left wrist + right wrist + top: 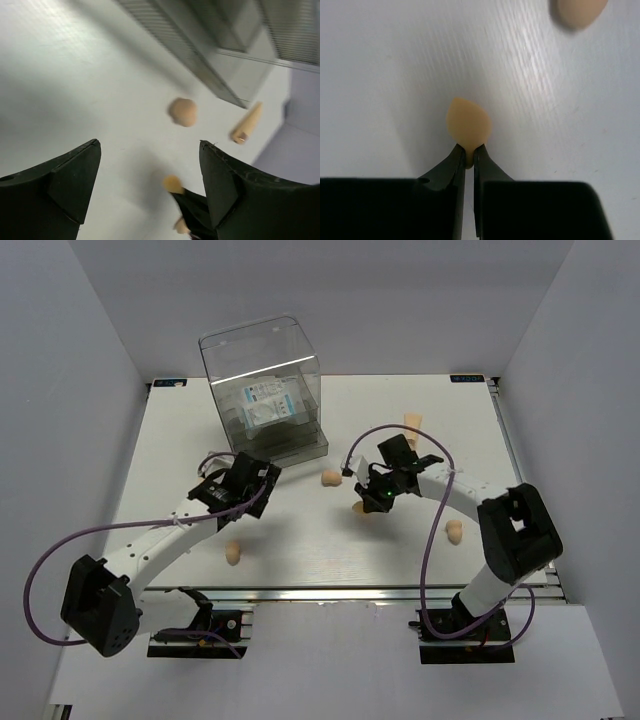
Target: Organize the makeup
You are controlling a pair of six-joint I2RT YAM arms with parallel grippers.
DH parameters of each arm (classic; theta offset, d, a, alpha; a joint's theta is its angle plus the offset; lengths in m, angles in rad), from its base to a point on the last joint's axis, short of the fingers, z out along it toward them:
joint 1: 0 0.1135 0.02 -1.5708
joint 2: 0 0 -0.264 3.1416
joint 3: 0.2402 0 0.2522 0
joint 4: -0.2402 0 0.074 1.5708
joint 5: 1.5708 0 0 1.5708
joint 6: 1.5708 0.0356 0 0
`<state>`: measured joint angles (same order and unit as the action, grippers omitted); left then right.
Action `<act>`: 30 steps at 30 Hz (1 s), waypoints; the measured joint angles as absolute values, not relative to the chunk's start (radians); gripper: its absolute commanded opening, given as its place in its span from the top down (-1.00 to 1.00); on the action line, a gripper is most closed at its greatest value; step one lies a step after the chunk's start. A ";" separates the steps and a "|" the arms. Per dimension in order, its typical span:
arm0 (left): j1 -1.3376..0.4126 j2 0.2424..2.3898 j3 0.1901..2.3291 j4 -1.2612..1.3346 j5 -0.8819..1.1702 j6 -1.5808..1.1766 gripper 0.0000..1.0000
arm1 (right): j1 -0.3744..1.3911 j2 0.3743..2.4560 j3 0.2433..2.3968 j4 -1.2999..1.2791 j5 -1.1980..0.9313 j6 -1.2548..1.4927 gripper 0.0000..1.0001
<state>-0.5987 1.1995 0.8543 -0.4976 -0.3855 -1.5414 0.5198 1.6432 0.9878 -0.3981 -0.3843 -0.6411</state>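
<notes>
R gripper [469, 154] pinched tight on narrow end of a sponge [468, 122], in front of the box [262, 390], slightly to its right. I've got L gripper [149, 146] spread wide, nothing between fingers, just off box's front. Packets [266, 406] sit inside box. 2nd sponge [331, 477] lies in front of box, btwn the grippers; cone tube [411, 420] to box's right.

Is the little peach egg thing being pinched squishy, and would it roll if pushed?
Probably squishy: the right end effector is almost shut on the sponge at one end, so it seems to give. Likely light, as it looks like matte foam. Its rounded egg shape would probably roll or wobble when nudged.
</notes>
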 measured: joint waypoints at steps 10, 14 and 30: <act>-0.597 1.367 1.022 -1.083 -0.399 -1.752 -0.96 | 0.596 1.649 1.329 -0.131 -0.504 -0.656 0.94; -0.574 1.371 0.993 -1.135 -0.369 -1.779 -0.96 | 0.649 1.792 1.505 -0.041 -0.454 -0.654 0.86; -0.481 1.427 0.893 -1.113 -0.322 -1.698 -0.79 | 0.700 2.035 1.605 -0.026 -0.263 -0.645 -0.14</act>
